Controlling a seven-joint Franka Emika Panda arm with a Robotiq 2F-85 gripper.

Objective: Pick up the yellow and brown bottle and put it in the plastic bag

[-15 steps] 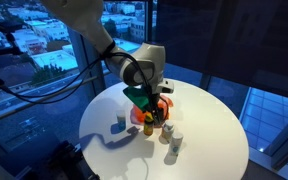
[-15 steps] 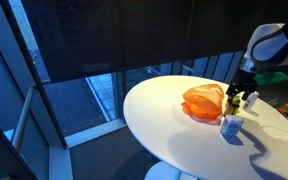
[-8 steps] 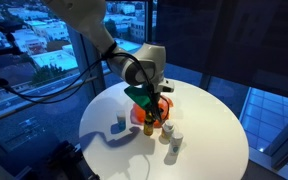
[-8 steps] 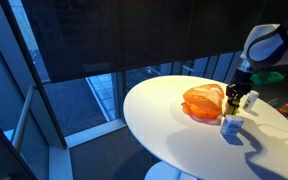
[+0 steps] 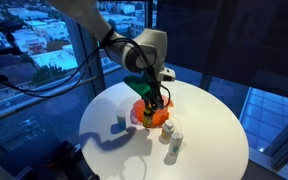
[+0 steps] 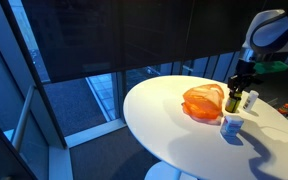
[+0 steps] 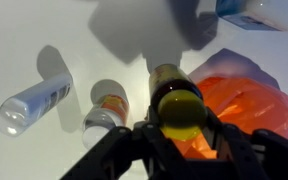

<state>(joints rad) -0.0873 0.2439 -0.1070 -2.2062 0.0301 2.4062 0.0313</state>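
In the wrist view my gripper is shut on the yellow and brown bottle, its fingers on either side of the yellow cap, with the brown body reaching away below. The orange plastic bag lies crumpled just beside and partly under it. In both exterior views the gripper hangs a little above the white round table with the bottle in it, next to the bag.
Three white bottles stand close around on the table. A white-topped bottle and a white container stand beside the gripper. Windows surround the table.
The jaws have gone from open to shut on the bottle. The arm has risen, and the bottle has come up off the table with it.
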